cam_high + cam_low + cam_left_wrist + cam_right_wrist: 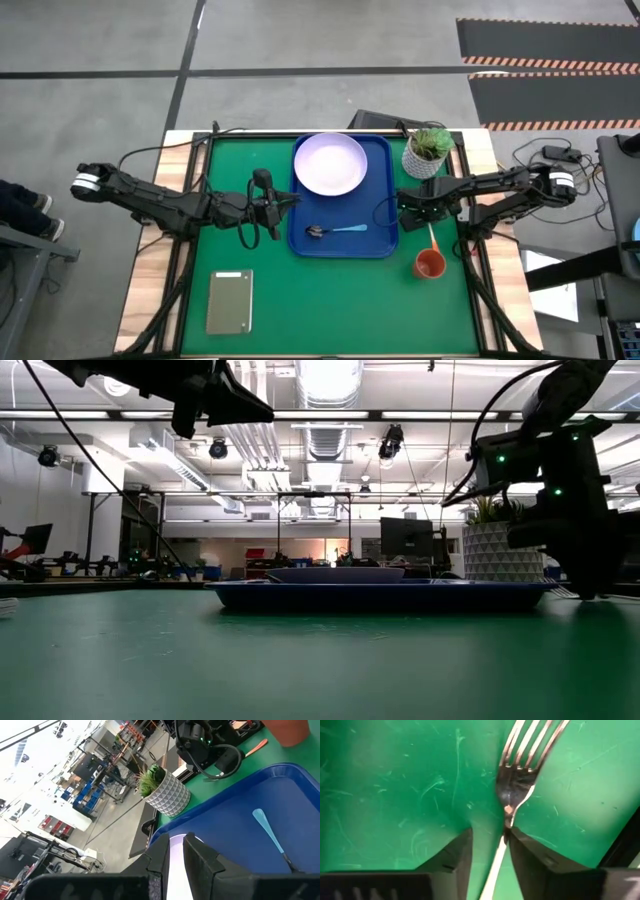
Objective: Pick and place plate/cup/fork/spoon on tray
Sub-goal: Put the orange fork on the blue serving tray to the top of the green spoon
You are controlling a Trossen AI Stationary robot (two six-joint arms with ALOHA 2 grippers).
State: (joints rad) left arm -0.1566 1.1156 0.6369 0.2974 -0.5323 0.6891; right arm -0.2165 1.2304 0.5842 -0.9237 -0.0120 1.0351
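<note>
Your right hand [490, 845] closes in on the fork [520, 775] beside the tray [385, 245].

Its fingers straddle the fork's neck on the green counter [250, 250], one already touching the metal, the other just apart. The orange handle runs toward the cup [429, 264], which stands near the tray's corner. The plate [330, 164] and the spoon [337, 231] lie on the tray. Your left hand [175, 855] waits raised at the tray's opposite edge, fingers nearly together and holding nothing.
</note>
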